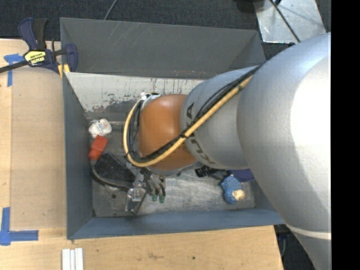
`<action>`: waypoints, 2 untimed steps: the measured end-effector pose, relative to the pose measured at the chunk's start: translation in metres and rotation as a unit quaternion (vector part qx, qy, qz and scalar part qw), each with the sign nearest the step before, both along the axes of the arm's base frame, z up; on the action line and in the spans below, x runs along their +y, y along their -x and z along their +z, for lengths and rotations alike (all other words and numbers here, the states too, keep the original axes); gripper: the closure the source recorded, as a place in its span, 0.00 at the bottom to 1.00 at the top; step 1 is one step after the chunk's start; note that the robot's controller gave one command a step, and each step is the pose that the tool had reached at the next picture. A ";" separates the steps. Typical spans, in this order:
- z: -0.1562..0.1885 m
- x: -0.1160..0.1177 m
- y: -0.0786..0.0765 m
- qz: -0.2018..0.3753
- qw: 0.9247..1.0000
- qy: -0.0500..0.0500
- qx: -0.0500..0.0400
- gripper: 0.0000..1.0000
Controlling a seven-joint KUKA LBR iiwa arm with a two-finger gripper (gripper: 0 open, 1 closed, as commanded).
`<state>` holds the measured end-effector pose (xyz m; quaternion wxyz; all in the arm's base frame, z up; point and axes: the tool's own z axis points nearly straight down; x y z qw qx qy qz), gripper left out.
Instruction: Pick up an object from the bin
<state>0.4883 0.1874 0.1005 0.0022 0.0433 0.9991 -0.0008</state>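
The arm (pixel 281 128) takes up most of my view. Its big grey body comes in from the right and covers the right half of the bin (pixel 79 167), so I cannot see what lies on the floor beneath it. The wrist points down and to the left, with the orange cover (pixel 160 128) over the middle of the bin and a yellow cable (pixel 169 145) looped round it.

The end effector (pixel 138 194) is low at the front left of the floor, close to the near wall. It is a dark tangle of metal under the wrist, and I cannot tell whether it is wide, narrow or holding anything.

Nearest to it is a flat black object (pixel 114 170), lying just to its left on the floor; I cannot tell whether they touch. At the front right, well apart from the end effector, lies a blue lump with a tan spot (pixel 230 189), its far side cut off by the arm. Beside the left wall sits a small red block (pixel 98 148), and just behind it a crumpled white piece (pixel 100 128).
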 end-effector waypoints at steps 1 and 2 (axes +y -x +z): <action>-0.003 0.004 -0.004 0.005 1.000 0.003 -0.001 0.00; -0.023 0.002 -0.013 -0.010 1.000 0.002 -0.011 0.00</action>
